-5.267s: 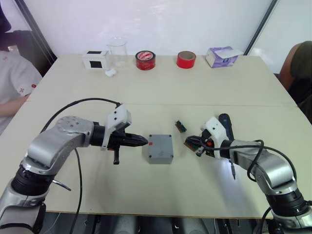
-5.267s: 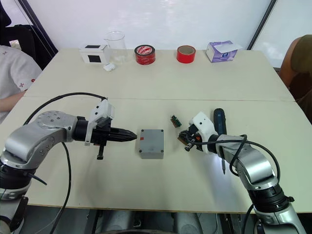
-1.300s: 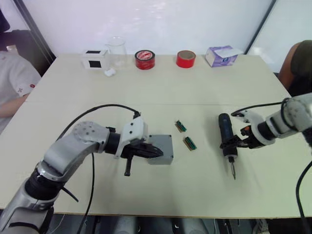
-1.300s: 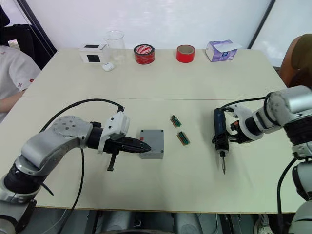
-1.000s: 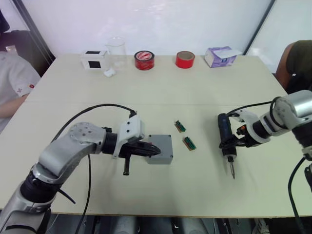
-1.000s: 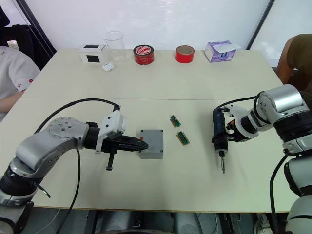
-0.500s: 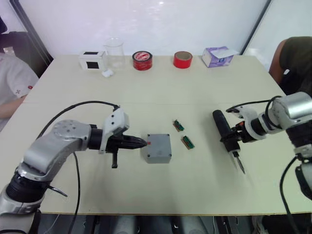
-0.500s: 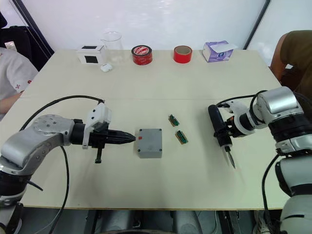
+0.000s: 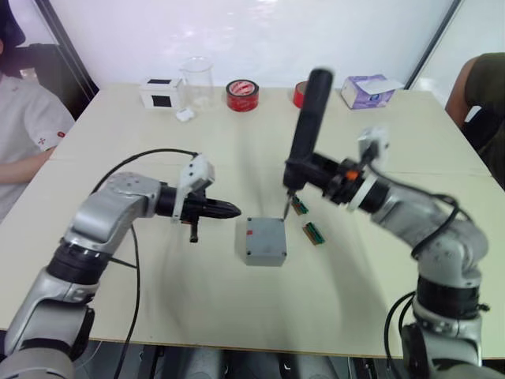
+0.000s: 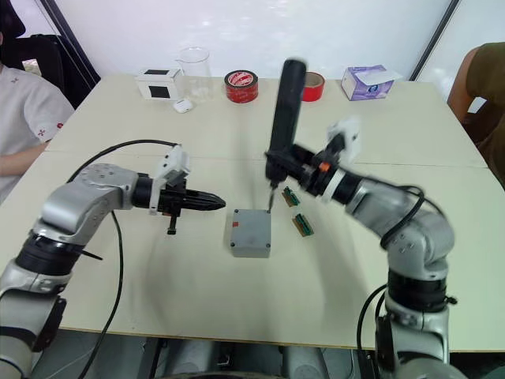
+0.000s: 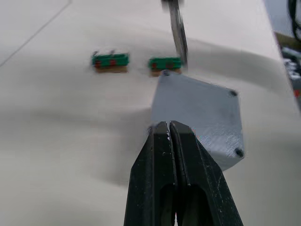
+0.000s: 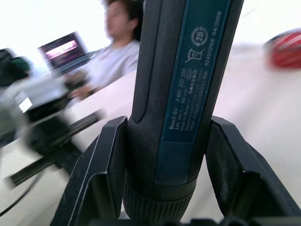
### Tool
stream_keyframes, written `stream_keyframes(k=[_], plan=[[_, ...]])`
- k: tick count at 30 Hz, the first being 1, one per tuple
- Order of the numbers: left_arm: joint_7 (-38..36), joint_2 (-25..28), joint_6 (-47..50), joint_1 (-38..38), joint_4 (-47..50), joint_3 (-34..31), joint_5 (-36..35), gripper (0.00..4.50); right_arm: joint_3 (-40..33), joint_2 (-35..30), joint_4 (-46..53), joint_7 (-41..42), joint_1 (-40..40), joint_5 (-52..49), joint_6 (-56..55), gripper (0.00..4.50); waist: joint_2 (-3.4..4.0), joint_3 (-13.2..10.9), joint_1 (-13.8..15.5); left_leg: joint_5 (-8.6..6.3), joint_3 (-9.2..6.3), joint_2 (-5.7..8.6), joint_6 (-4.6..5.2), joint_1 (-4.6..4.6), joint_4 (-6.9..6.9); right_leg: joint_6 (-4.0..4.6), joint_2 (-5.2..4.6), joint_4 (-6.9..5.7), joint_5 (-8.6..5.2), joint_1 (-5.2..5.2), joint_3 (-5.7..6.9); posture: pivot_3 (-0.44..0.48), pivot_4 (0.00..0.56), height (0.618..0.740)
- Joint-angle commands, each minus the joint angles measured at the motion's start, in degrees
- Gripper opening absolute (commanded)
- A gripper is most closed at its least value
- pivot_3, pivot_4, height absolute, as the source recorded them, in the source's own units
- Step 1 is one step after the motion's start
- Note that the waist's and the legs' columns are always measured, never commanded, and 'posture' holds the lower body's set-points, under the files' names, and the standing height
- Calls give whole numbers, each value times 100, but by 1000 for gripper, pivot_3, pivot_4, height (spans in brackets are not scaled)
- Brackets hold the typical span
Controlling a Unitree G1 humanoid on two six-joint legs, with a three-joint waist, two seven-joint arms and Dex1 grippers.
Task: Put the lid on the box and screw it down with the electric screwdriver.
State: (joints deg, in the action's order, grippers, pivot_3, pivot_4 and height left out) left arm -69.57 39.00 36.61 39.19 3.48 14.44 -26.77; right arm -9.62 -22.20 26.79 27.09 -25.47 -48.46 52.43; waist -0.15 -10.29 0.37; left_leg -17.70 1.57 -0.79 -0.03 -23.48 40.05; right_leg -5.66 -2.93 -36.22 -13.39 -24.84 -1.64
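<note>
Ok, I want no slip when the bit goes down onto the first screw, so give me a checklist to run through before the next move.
1. Lid seated on the box: ok, it sits flush with screw holes at its corners.
2. Electric screwdriver gripped: ok, the right gripper clamps its barrel, tool upright.
3. Bit over a corner screw: ok, the tip hangs by the far corner in the left wrist view; contact cannot tell.
4. Box steadied: not ok, the left gripper is shut and apart from the box.
5. Two small green parts clear of the bit: cannot tell, they lie right beside that corner.
</note>
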Motion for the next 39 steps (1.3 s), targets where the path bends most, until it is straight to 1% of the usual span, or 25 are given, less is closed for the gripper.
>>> stream_keyframes(k=[1, 7, 11, 17, 26, 39], plan=[[-125, -78, -119, 104, 179, 82, 82, 0, 32, 83, 490, -38, -21, 163, -612, 1851, 0, 0, -11, 0, -1, -1, 0, 7, 0, 0, 2, -1, 0, 5, 0, 0, 150, 740], [-190, -110, -206, -94, 485, 367, 342, 0, 276, 128, 536, -153, 143, 533, -1042, 1851, 0, 0, -33, 0, -10, -14, 0, 10, -4, 1, 24, -6, -1, 4, 8, 0, 150, 740], [-78, -254, -267, -172, 471, 520, 498, 0, 299, 92, 496, -156, 234, 626, -1170, 1851, 0, 0, -58, 0, -12, -15, 0, 11, -4, 1, 23, -10, -1, 3, 8, 0, 150, 740], [50, -395, -485, -277, 337, 811, 934, 0, 394, 52, 338, -140, 282, 902, -1392, 1851, -1, 0, -103, 0, -15, -14, 0, 11, -4, 1, 23, -9, -1, 3, 7, 0, 150, 740], [155, -406, -512, -335, 206, 722, 1074, 0, 645, 183, 233, -155, 405, 1198, -1652, 1851, 0, 1, -106, 0, -15, -15, 0, 13, -3, 1, 23, -12, -1, 4, 7, 0, 150, 740], [246, -403, -585, -324, 103, 667, 1154, 0, 411, 309, 227, -226, 266, 984, -1630, 1851, -1, 1, -106, 0, -15, -15, 0, 18, -3, 1, 23, -13, -1, 8, 7, 0, 150, 740]])
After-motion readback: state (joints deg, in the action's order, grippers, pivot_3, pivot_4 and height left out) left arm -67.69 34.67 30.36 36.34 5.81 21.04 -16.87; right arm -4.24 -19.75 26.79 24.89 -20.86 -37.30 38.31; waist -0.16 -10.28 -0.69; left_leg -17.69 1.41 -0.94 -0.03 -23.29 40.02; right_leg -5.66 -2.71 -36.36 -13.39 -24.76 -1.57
